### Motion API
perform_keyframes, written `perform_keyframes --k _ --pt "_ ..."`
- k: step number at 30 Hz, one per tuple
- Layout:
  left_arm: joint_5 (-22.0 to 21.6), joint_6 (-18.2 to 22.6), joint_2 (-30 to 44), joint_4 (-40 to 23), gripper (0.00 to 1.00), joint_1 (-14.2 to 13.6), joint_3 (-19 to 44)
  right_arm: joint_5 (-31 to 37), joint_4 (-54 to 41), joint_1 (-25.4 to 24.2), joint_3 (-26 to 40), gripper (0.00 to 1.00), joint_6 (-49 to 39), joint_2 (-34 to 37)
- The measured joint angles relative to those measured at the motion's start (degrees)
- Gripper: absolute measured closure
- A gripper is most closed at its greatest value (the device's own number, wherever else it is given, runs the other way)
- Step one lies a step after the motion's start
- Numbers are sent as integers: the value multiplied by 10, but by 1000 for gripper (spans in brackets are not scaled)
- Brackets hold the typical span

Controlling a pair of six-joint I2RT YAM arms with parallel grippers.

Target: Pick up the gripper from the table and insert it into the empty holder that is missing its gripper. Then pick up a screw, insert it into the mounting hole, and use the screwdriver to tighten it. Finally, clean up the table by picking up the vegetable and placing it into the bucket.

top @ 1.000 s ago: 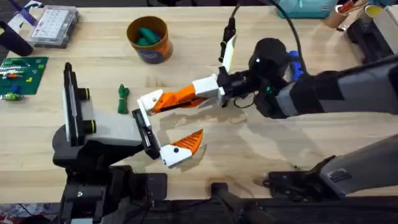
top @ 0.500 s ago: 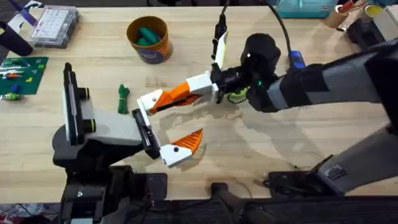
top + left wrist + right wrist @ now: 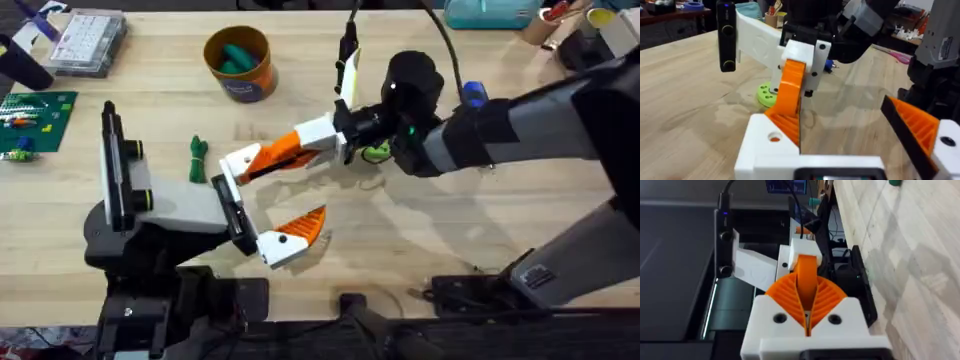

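Clamping the gripper (image 3: 283, 152) between its orange pads, the right end effector (image 3: 322, 142) holds it at the holder (image 3: 236, 165), above the tabletop (image 3: 420, 240). The left end effector is open. The vegetable (image 3: 198, 158) lies beside the holder; the bucket (image 3: 238, 62) stands beyond.

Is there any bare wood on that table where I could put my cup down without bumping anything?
Bare table lies right of the dotted orange finger; more between the bucket and the left parts box. It is crowded mid-table, where the right gripper holds the orange gripper at the holder.
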Motion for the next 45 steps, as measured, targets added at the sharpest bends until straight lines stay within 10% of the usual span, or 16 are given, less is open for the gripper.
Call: perform_keyframes --k 45 --pt "-1 2 0 0 14 0 0 -2 -2 -3 6 990 18 3"
